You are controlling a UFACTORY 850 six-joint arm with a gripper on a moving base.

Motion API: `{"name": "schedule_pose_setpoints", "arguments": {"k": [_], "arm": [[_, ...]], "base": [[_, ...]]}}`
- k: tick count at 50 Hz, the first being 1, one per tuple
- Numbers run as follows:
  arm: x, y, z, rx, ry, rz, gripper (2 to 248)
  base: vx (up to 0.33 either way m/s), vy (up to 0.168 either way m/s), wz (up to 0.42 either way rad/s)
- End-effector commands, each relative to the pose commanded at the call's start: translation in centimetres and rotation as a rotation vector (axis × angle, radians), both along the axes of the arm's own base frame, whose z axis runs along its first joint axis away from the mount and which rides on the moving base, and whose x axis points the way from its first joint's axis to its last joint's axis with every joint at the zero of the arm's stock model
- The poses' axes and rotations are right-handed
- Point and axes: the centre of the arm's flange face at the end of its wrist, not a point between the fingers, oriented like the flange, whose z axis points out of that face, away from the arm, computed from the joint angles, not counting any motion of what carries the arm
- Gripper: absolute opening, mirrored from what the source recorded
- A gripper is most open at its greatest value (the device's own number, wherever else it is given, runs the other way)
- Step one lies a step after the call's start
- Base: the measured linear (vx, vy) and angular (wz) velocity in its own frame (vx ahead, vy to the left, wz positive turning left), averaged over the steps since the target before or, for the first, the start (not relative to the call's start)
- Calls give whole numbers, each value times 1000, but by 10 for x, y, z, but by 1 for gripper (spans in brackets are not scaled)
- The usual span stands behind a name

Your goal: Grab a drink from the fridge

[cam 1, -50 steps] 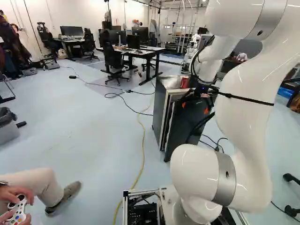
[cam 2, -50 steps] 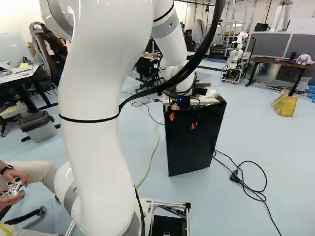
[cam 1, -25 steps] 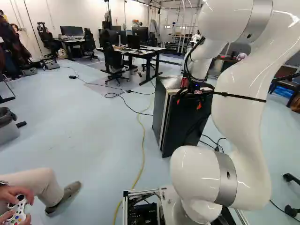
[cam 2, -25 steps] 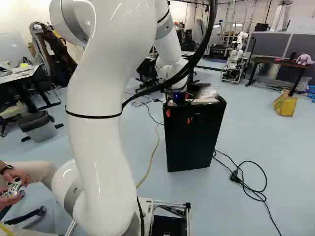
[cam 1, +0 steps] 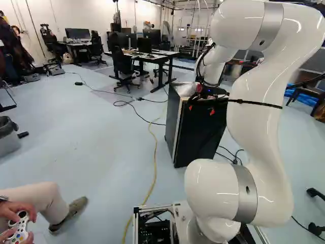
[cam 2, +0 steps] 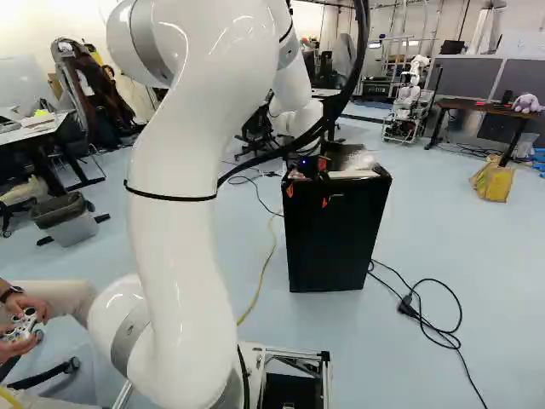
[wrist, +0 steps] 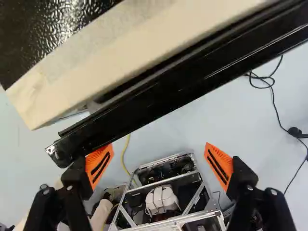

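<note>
The arm (cam 1: 256,137) is glossy white with thick, rounded, tube-like links, brushed grey rings (cam 1: 247,195) around its joints and a small dark round mark on the ring. A thin black strap (cam 1: 256,103) circles one link, a heavy black cable (cam 2: 274,154) loops alongside, and the black jaws (cam 1: 201,110) bear silvery screws (wrist: 250,187) and wedge-shaped orange pads (wrist: 98,166) with dark slots. The base (wrist: 161,182) has an open silver metal frame around black parts.

The arm (cam 1: 261,132) arches up and forward, its end effector (cam 1: 201,110) pointing down, fingers spread wide.
</note>
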Motion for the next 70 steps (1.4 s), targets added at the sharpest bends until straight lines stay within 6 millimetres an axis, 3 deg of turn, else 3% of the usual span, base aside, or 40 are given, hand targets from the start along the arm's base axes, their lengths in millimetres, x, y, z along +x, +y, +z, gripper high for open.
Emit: {"name": "schedule_pose_setpoints", "arguments": {"k": [15,29,70], "arm": [[17,1,0,-5,-14,11,247],[18,1,0,-5,-15,12,247],[-40,23,0,-21,-41,13,247]], "base": [[0,0,0],[0,0,0],[0,0,0]]}}
